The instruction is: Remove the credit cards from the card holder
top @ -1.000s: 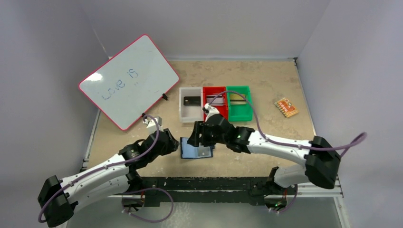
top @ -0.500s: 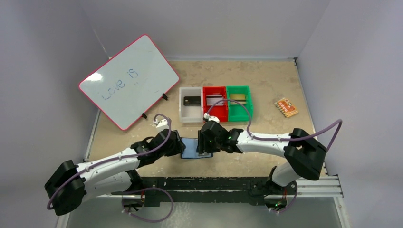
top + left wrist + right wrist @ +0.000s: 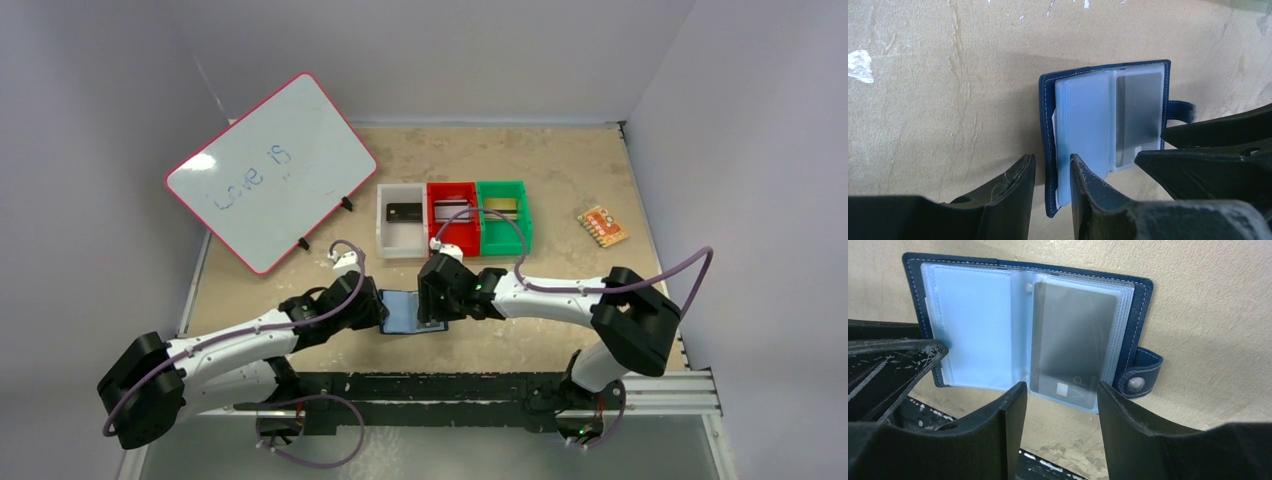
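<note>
- The open card holder lay hemmed between the left tool and the right tool, with little room at either side.
- On its far side stood three bins; a whiteboard blocked the far left.
- Bare tabletop lay open far right, save a small orange piece.

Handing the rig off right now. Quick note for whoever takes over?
Left gripper: jaws apart, straddling the card holder at the cover edge opposite its snap tab; whether it grips is unclear.
Right gripper: open, fingers either side of the dark card's near end, not closed on it.
Holder lies open on the table between the arms; the dark card sits in a sleeve on the snap-tab side.
Done: holder opened; white bin, red bin and green bin each seem to hold a card.
Left: pull the dark card; other sleeves can't be checked.
</note>
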You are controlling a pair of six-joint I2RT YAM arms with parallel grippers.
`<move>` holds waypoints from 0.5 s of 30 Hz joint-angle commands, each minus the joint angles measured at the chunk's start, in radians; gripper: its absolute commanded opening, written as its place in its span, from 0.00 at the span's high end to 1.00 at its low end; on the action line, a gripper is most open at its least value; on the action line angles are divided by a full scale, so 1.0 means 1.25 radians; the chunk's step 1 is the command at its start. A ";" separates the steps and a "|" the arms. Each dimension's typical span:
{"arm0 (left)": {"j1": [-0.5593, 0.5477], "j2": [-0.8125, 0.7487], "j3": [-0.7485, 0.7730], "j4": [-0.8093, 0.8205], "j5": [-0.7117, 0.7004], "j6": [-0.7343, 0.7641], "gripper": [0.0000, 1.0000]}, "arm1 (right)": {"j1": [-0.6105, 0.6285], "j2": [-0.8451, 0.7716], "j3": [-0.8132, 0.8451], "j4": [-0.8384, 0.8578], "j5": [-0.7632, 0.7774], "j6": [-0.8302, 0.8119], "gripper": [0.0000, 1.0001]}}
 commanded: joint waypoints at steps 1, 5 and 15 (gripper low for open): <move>-0.004 0.013 0.007 0.035 0.018 0.030 0.70 | -0.002 0.020 0.036 -0.014 0.025 0.017 0.43; -0.003 0.011 0.005 0.032 0.021 0.031 0.74 | -0.002 0.029 0.032 -0.007 0.019 0.020 0.43; -0.004 0.014 -0.002 0.042 0.031 0.034 0.96 | -0.002 0.009 0.020 0.107 -0.080 -0.002 0.44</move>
